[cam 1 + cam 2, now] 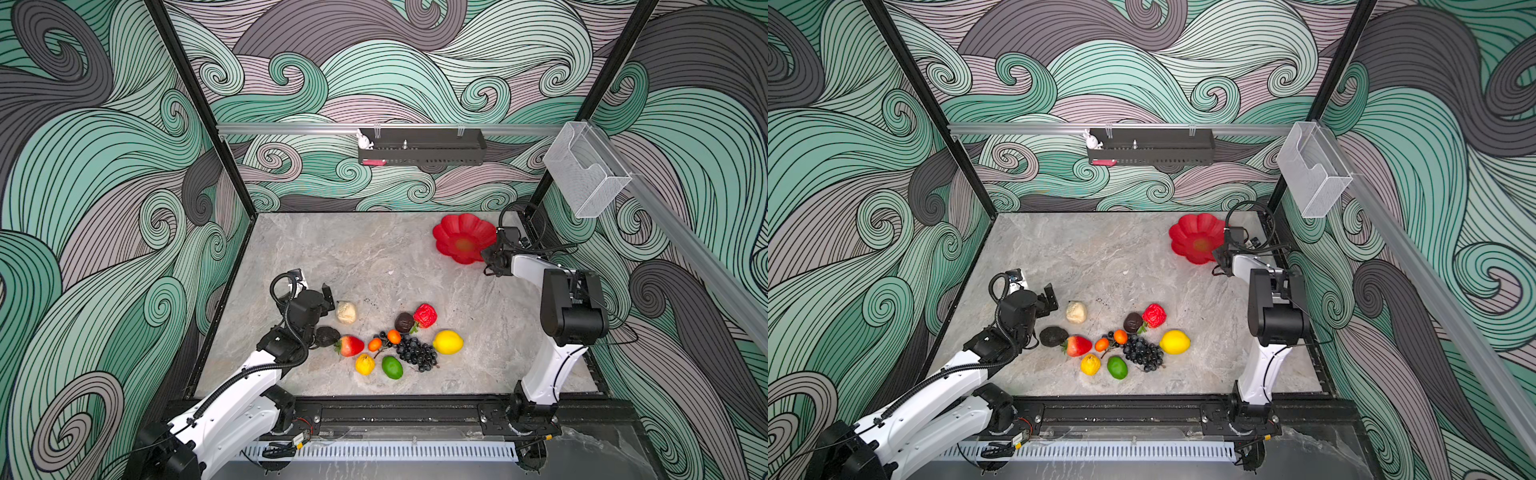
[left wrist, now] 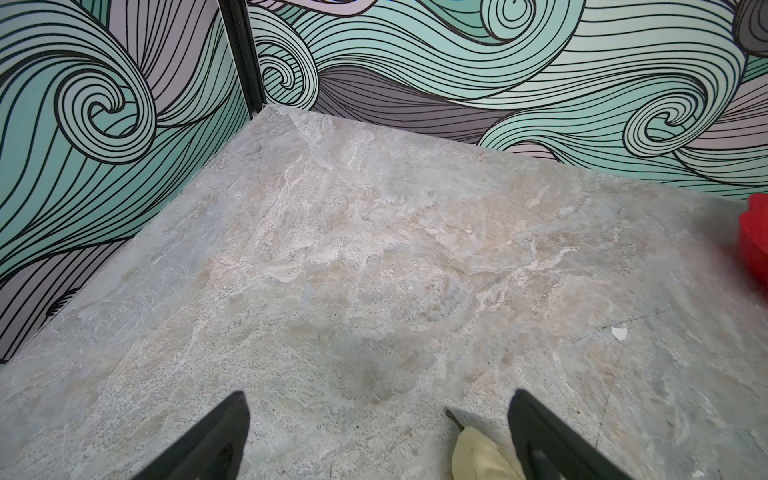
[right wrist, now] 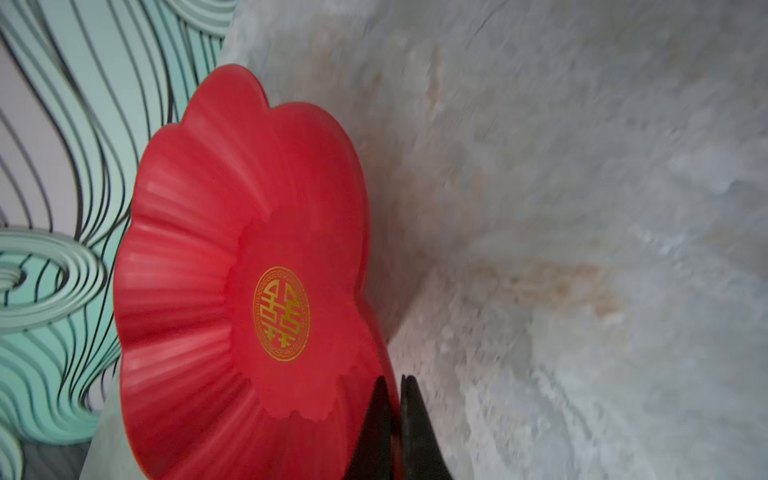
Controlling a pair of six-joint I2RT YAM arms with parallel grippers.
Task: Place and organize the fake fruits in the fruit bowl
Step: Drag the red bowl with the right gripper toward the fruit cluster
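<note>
Surface: grey marble-look tabletop, with swirl-patterned walls around it.
Dish: the fruit bowl is glossy red with a scalloped rim and sits at the far right corner. It holds nothing.
Right gripper: pressed together on the bowl's thin rim. I cannot tell whether the bowl is lifted off the surface.
Left gripper: spread wide and holding nothing, with a cream fruit just inside one finger.
Fruits: the fake fruits sit clustered at near centre, well apart from the bowl. They include a lemon, a grape bunch, a lime and a strawberry.
Bowl handling: probably light, stiff and slick. A rim pinch could let it swing or slip, so I'd go slowly.
Fruit handling: likely light, hard-skinned plastic that rolls easily.
Where to hold: across the middle of the round pieces. The grapes look loose and knobbly, so take them at the thickest part of the bunch.
</note>
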